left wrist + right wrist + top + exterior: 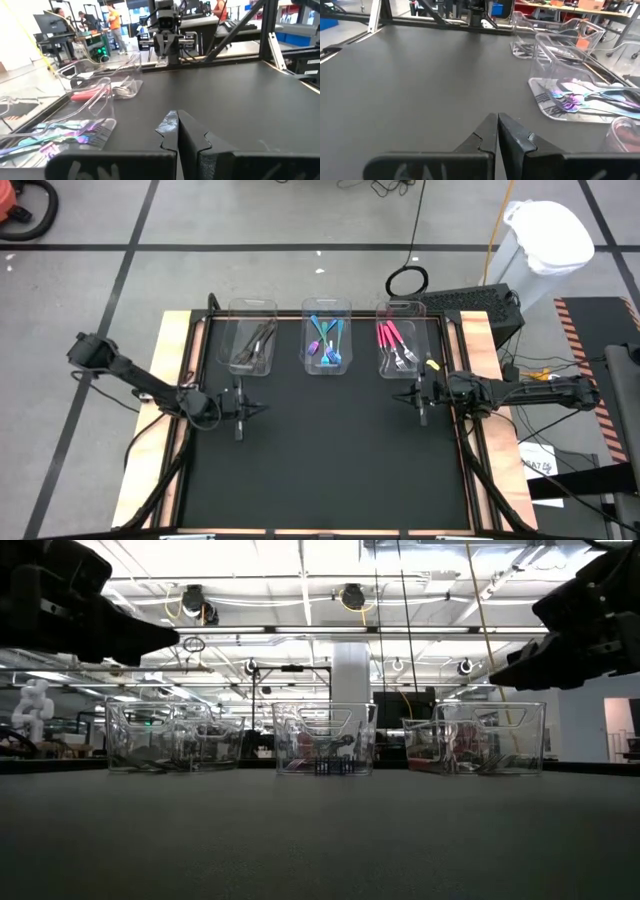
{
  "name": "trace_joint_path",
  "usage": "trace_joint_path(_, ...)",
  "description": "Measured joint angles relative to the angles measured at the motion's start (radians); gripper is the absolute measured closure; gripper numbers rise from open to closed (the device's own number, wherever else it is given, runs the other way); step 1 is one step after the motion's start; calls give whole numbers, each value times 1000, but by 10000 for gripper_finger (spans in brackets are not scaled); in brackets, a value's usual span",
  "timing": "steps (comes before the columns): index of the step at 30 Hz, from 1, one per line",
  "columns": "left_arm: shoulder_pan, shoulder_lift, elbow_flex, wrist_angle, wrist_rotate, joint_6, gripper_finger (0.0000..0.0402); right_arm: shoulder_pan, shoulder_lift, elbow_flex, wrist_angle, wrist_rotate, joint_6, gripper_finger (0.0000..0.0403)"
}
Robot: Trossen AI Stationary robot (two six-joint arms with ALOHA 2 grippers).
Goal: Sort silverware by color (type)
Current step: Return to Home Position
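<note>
Three clear bins stand in a row at the table's far side. The left bin (252, 340) holds dark grey forks, the middle bin (326, 338) blue and teal forks (325, 345), the right bin (402, 342) pink-handled forks (392, 340). My left gripper (262, 410) hovers shut near the table's left side, in front of the left bin. My right gripper (397, 397) hovers shut near the right side, in front of the right bin. Both point toward the table's middle and hold nothing. The wrist views show the shut fingers of each, left (177, 131) and right (497, 131).
The black mat (330, 470) lies bare in front of the bins. Wooden table borders (178, 350) run along the left and right sides. A white bag (548, 235) and cables lie beyond the table's far right corner. People stand in the room behind.
</note>
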Motion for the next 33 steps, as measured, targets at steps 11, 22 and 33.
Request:
trace_joint_path(11, 47, -407, 0, -376, 101, -5, 400, 0, 0, 0, 38, -45, -12, 390)
trace_joint_path(22, 157, -686, 0, -706, 192, -82, 400, 0, 0, 0, 75, -48, -26, 390)
trace_joint_path(33, 293, -937, -1, -888, 326, -28, 400, 0, 0, 0, 74, -51, -11, 390)
